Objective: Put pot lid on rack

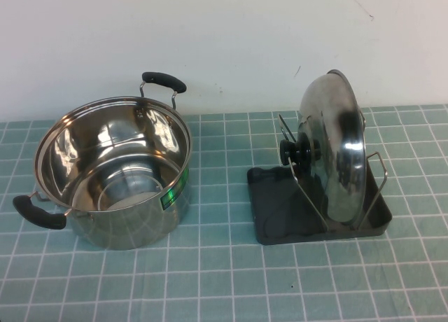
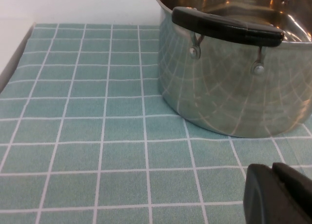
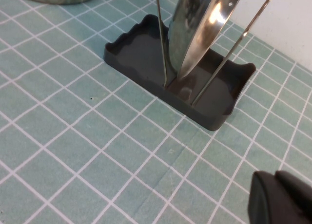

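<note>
The shiny pot lid stands on edge in the dark grey rack, held between the wire loops, its black knob facing the pot. It also shows in the right wrist view, standing in the rack. The steel pot stands open to the left. Neither arm shows in the high view. My left gripper is shut and empty, low over the cloth near the pot. My right gripper is shut and empty, over the cloth a short way from the rack.
A green checked cloth covers the table. A white wall stands behind. The table's edge shows in the left wrist view.
</note>
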Available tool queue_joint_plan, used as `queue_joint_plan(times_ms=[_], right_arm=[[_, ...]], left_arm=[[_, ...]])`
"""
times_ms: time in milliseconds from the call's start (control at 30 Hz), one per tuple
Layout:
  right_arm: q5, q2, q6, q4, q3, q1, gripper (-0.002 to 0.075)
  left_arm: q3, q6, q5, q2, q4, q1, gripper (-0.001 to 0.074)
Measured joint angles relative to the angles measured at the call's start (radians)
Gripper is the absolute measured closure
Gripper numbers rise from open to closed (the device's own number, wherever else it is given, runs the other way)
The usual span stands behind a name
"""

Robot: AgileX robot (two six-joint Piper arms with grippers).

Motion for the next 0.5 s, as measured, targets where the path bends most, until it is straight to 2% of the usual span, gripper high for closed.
queue_joint_plan(times_ms=[400,500], right_arm=[[-0.004,0.0,0.0,-0.008,0.0,0.0,0.0727],[-0.06,0.0,0.0,-0.036,0.014,0.0,0.0727]], left_arm=[[0.0,0.0,0.0,0.0,0.0,0.004,0.0737],[0.0,0.0,0.0,0.0,0.0,0.004,0.0737]])
